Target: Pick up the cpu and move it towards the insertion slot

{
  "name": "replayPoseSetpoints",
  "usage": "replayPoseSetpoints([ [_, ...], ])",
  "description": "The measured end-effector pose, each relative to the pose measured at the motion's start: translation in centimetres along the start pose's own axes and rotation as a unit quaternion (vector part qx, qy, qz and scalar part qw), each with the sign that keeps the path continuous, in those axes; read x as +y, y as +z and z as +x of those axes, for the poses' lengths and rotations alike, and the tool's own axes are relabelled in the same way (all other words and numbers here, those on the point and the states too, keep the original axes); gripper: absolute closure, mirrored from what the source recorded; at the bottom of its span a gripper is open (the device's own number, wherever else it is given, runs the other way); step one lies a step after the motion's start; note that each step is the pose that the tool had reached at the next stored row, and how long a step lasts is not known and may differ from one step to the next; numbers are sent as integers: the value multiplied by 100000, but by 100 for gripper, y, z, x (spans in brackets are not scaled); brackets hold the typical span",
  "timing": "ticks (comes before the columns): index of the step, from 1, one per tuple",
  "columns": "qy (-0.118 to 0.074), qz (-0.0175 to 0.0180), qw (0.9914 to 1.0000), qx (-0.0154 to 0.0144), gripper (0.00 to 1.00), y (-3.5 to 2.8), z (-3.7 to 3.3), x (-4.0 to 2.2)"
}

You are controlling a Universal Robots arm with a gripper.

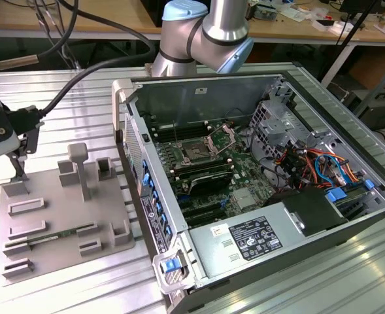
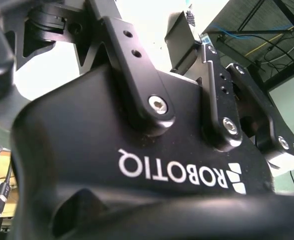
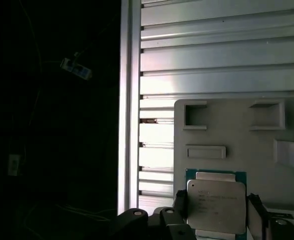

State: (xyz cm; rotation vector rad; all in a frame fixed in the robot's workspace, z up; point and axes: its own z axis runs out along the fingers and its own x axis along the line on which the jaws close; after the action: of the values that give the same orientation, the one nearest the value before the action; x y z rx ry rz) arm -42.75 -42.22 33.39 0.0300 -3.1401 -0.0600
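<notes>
First wrist view has the cpu held flat above the grey tray, which sits on the ribbed metal desk. My jaws are spread and grip the chip. One finger looks just against its edge and the other against the opposite one. I judge this to be the carry, the grasp already closed. To do it well, I should keep both fingers on opposite edges and move gently towards the slot so the chip stays level. In the exterior view the insertion slot lies well apart from the tray, inside the open computer case, and its bracket looks hinged open.
</notes>
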Motion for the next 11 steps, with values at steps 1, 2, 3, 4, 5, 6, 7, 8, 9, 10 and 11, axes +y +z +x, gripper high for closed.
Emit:
replayPoseSetpoints([
  [1, -1, -2, 100000, 3, 45, -18, 0, 1],
  [2, 0, -4, 100000, 5, 45, -30, 0, 1],
  [3, -2, -1, 100000, 5, 45, -43, 0, 2],
  [4, -1, -3, 100000, 0, 45, -57, 0, 2],
  [5, -1, -1, 100000, 2, 45, -67, 0, 3],
  [6, -1, -3, 100000, 1, 45, -77, 0, 3],
  [7, 0, 0, 100000, 1, 45, -86, 0, 3],
  [8, -1, 0, 100000, 2, 45, -93, 0, 4],
  [9, -2, 1, 100000, -1, 45, -101, 0, 4],
  [10, 0, -3, 100000, -3, 45, -110, 0, 4],
  [11, 0, 0, 100000, 1, 45, -120, 0, 5],
])
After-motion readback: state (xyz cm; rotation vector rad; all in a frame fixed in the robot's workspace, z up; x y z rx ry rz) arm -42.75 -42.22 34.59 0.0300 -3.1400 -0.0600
